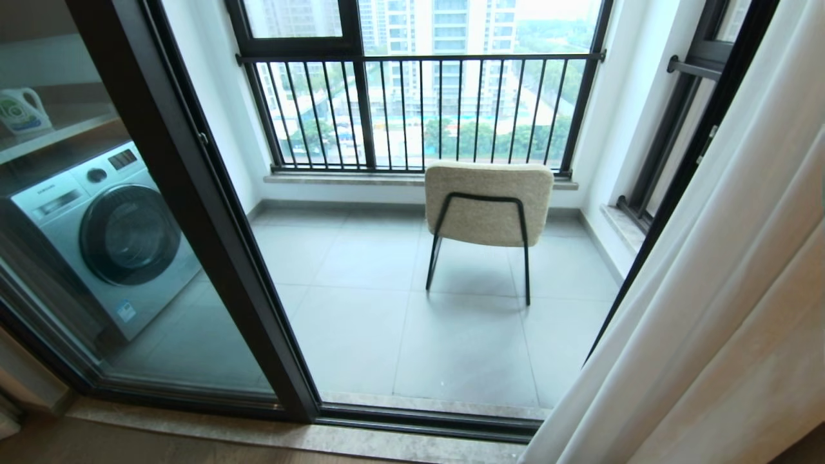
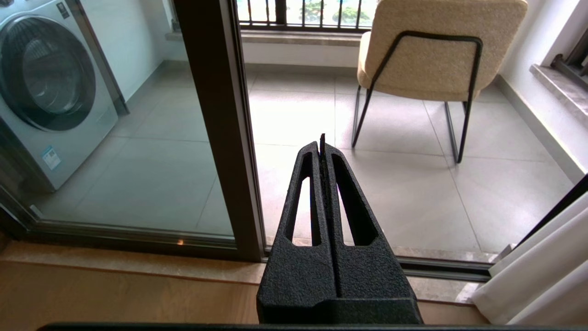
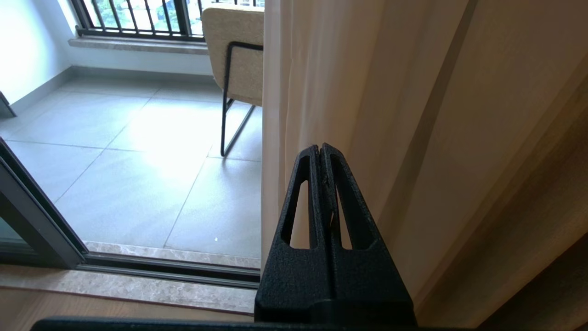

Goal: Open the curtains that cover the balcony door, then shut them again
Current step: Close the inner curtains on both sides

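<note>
The curtains (image 1: 709,309) hang gathered at the right of the doorway, their pale pleats falling to the floor and covering only the right edge of the opening. The balcony door (image 1: 213,212) shows its black upright frame left of centre, with a glass panel to its left and its dark bottom track running along the stone threshold (image 1: 193,428). Between that frame and the curtain edge the view is uncovered onto the grey tiled balcony floor (image 1: 361,309). A beige chair (image 1: 488,203) on thin black legs stands well out on the tiles, its back toward the room, near the black railing (image 1: 419,109). Behind the left glass sits a washing machine (image 1: 109,238), and a detergent jug (image 1: 22,111) stands on the shelf (image 1: 77,125) above it.

The left gripper (image 2: 322,140) is fully closed, holds nothing and points at the tiles just right of the door frame. The right gripper (image 3: 320,148) is likewise pressed shut and empty, its tip close in front of the curtain folds; whether it touches them cannot be told.
</note>
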You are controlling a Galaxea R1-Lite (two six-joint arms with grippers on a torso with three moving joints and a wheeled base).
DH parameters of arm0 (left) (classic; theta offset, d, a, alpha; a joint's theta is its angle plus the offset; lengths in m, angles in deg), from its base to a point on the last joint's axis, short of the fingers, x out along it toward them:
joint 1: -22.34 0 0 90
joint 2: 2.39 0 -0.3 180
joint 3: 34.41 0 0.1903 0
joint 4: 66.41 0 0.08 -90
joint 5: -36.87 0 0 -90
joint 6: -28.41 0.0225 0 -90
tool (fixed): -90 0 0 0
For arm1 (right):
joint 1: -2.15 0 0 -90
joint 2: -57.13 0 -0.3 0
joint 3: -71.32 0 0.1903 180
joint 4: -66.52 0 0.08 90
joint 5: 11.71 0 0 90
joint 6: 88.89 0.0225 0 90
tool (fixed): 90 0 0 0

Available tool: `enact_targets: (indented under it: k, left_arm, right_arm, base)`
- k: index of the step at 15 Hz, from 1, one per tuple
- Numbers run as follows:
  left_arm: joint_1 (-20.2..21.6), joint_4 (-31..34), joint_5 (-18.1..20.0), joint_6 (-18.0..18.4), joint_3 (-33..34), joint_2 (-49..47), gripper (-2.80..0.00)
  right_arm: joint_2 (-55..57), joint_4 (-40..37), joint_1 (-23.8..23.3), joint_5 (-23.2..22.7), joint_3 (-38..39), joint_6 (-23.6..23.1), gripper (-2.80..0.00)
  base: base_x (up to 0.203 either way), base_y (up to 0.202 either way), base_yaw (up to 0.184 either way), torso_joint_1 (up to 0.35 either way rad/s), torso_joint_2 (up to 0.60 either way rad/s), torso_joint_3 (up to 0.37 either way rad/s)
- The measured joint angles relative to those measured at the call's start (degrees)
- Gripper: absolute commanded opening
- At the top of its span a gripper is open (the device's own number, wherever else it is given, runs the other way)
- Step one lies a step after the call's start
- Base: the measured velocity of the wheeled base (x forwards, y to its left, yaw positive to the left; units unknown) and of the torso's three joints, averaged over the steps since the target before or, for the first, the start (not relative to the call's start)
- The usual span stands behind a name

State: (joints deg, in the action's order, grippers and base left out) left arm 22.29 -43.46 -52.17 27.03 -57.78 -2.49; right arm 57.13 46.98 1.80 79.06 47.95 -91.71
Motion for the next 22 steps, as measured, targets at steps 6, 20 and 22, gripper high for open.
enact_targets:
  k: [6,20,22]
  left_arm:
    - [0.02,0.00,0.00,0.00,0.00,0.00,-2.80]
    - [0.00,0.00,-0.02,0.01,0.00,0.00,-2.80]
    - [0.02,0.00,0.00,0.01,0.00,0.00,-2.80]
  right_arm:
    - [0.00,2.12,0.06,-0.02,0.00,0.16,-2.80]
    - [8.49,4.71,0.17,-1.07,-9.93,0.22,-2.80]
    - [9.05,4.72,0.17,-1.08,-10.07,0.22,-2.80]
  base:
    - [0.000,0.000,0.000,0.000,0.00,0.000]
    - [0.000,0.000,0.000,0.000,0.00,0.000]
    - [0.000,0.000,0.000,0.000,0.00,0.000]
